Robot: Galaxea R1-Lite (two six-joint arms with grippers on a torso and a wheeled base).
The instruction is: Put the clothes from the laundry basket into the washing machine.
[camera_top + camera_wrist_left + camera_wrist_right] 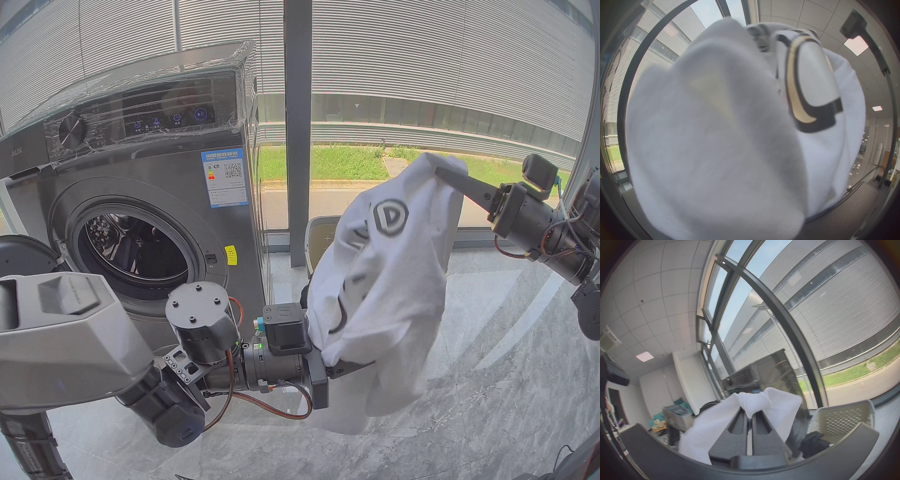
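The shirt (381, 294) in my black right claw (749, 413) is white with dark grey ring-and-letter print. The washer (156, 181) is silver-grey, with a blue label (224, 177) and a yellow sticker (230, 255). Beside the washer, the basket (847, 421) is beige and hole-patterned, holding a black garment (814, 443).

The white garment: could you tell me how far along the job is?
Done: the washing machine is open. In hand: the right gripper pinches the white garment, the left gripper at its lower part. Left: loading it, then the dark garment in the laundry basket.
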